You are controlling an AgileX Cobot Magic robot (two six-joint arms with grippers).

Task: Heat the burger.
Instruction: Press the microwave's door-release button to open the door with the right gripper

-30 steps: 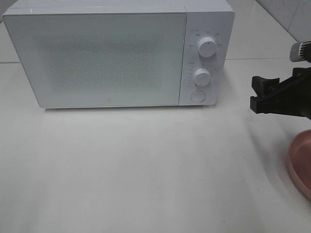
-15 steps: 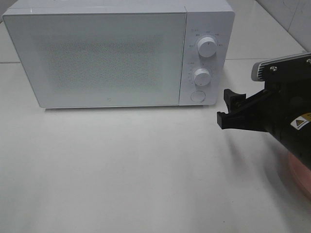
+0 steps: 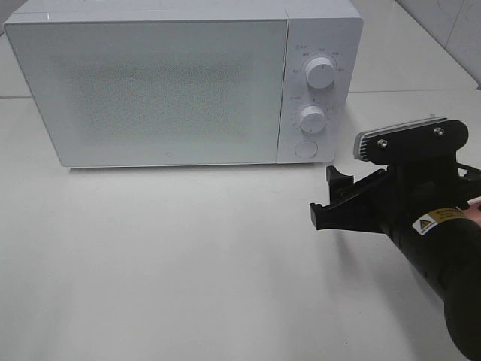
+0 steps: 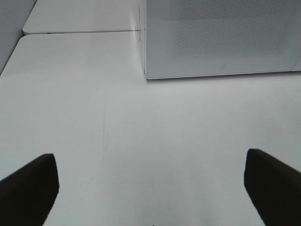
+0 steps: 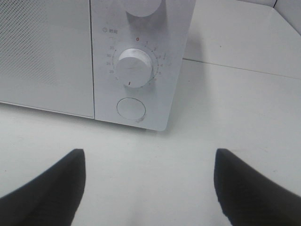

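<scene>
The burger shows in none of the three views, so where it lies, which way it points, how its long axis runs and how it looks cannot be told. What does show is a white microwave [image 3: 180,83] standing on the pale bench [image 3: 173,256], filling the exterior high view from about 9 o'clock to 1 o'clock, its speckled door [image 3: 150,90] closed flush. On the control panel at the door's 3 o'clock side sit an upper knob [image 3: 321,73], a lower knob [image 3: 311,117] straight below it at 6 o'clock, and a round button [image 3: 304,148] below that again. The right claw [image 3: 331,198] hovers above the bench at roughly 4 o'clock from the round button, near the microwave's front corner but apart from it, its black fingers [image 3: 340,179] pointing toward 9 o'clock in the exterior view. It stands wide, with nothing between its jaws; its own wrist camera looks past the two dark fingertips at the lower knob and the round button, with bare bench between them. The left claw [image 4: 150,193] is outside the exterior view; its wrist camera shows it spread wide and holding nothing, over bare bench, facing the microwave's lower front corner on the door side.
</scene>
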